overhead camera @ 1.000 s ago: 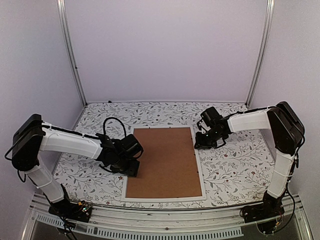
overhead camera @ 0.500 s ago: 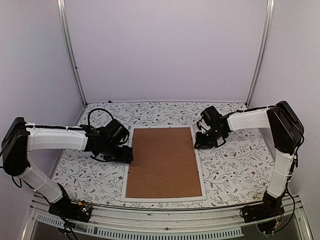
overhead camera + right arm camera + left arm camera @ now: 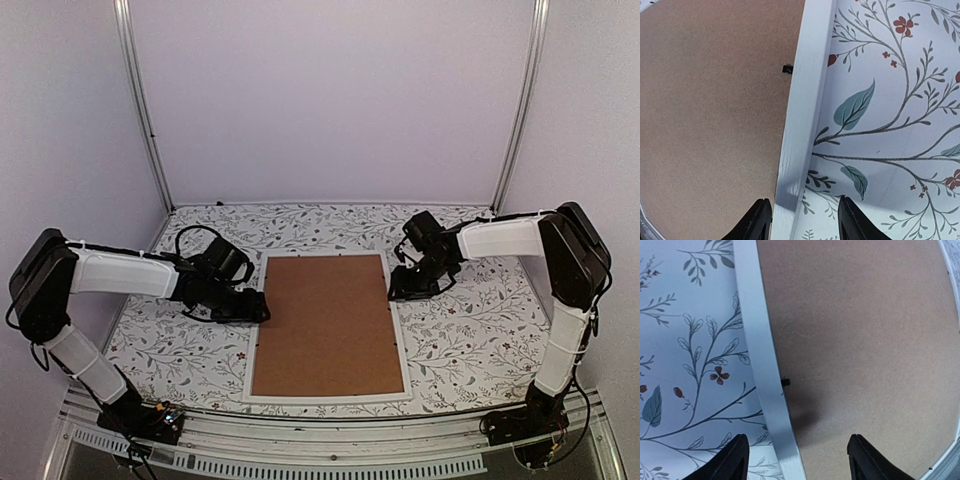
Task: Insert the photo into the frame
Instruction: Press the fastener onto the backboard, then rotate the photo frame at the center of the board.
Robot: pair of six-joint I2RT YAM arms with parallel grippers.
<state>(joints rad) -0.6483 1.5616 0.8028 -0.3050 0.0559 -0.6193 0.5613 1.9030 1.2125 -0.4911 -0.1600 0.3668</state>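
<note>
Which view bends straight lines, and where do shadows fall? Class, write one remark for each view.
Left wrist: the frame edge bows from lens distortion, and a soft shadow lies on the backing panel. Right wrist: a grey shadow crosses the frame at the picture's bottom. Top external: even light, no glare, slightly soft.

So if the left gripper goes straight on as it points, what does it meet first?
The left gripper would likely meet the frame, its left rail, first; the backing panel lies just beside. Depth unclear.
</note>
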